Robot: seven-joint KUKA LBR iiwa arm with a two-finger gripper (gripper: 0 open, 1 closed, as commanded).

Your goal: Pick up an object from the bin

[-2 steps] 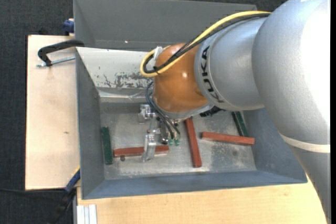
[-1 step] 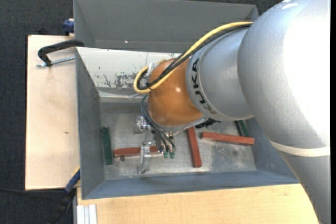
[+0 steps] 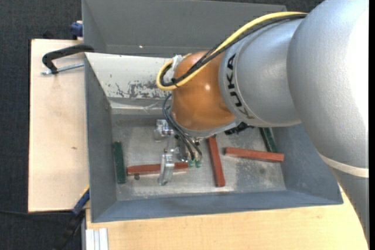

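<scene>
Top-down view of a grey sheet-metal bin with sloping walls. Its far wall is scuffed with dark flecks, and its floor is dull and speckled. The silver, smooth-skinned arm enters from the right. It ends in a glossy orange cover, over which a yellow cable loops.

Below the cover, the bare-metal gripper stands low at the front left of the floor, directly over a thin, straight red stick. This stick lies flat, parallel to the near wall, and the gripper's metal crosses it near its right end. Whether the gripper is released or clenched on the stick cannot be told from this angle.

To the left, a flat dark-green bar lies crosswise to the red stick, just off its left end. To the right of the gripper lie two more red sticks of square section: a slanted red stick near the gripper, and a level red stick beyond it. A dark-green rod shows partly under the arm near the right wall. All pieces lie singly, not heaped.
</scene>
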